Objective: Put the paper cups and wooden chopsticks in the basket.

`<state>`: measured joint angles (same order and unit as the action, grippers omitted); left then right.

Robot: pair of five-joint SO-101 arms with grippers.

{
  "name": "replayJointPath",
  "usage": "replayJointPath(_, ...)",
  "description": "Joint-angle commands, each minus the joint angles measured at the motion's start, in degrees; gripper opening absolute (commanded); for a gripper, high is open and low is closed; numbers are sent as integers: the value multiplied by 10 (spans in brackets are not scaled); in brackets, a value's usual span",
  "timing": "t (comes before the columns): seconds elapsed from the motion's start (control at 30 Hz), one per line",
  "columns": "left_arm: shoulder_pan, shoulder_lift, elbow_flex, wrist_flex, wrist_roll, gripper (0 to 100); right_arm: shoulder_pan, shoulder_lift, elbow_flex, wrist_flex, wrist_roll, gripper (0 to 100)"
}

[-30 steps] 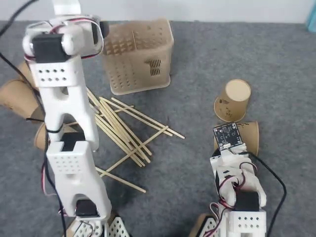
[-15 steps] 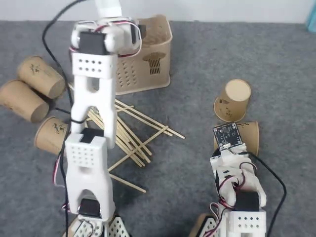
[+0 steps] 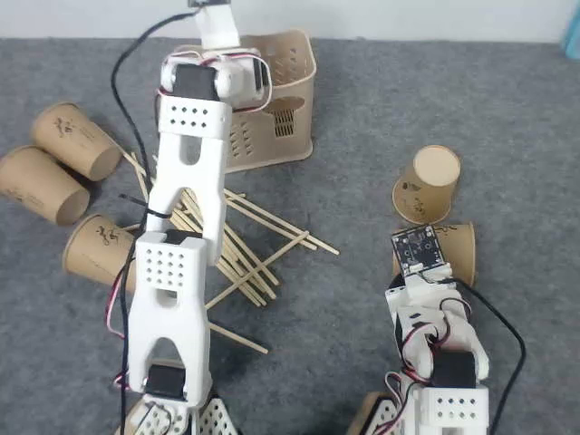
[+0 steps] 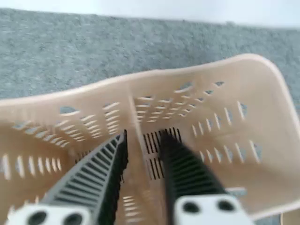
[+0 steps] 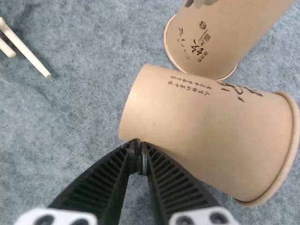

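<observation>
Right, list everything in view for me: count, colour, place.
basket: one, beige, upright at the far side
left paper cups: three, brown, on their sides at the left
upturned paper cup: one, brown, mouth down, at the right
lying paper cup: one, brown, on its side beside the upturned one
brown thing: one, near edge, partly hidden, perhaps another cup
chopsticks: loose pile, pale wood, count unclear, in front of the basket
carpet: grey, under everything
left gripper: white arm, black fingers open above the basket's inside
right gripper: white arm, black fingers shut, tips at the lying cup's base
</observation>
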<state>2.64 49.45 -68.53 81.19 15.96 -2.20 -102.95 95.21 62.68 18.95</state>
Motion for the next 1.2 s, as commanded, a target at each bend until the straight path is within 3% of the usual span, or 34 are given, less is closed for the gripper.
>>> replayJointPath(0.0,21,-4,-4,33,2,13,-4,-6,11,2,6,9)
replayJointPath(0.27,47,-4,-124,200,-63,10,-4,-6,11,1,6,9)
replayJointPath(0.37,40,-30,-122,198,-67,10,-4,-6,11,1,6,9)
replayJointPath(0.6,63,-154,53,196,-72,10,-4,-6,11,0,6,9)
replayJointPath(0.77,79,-244,110,196,-71,10,-4,-5,11,0,6,9)
replayJointPath(1.17,43,-240,65,195,-84,13,-4,-5,11,1,6,9)
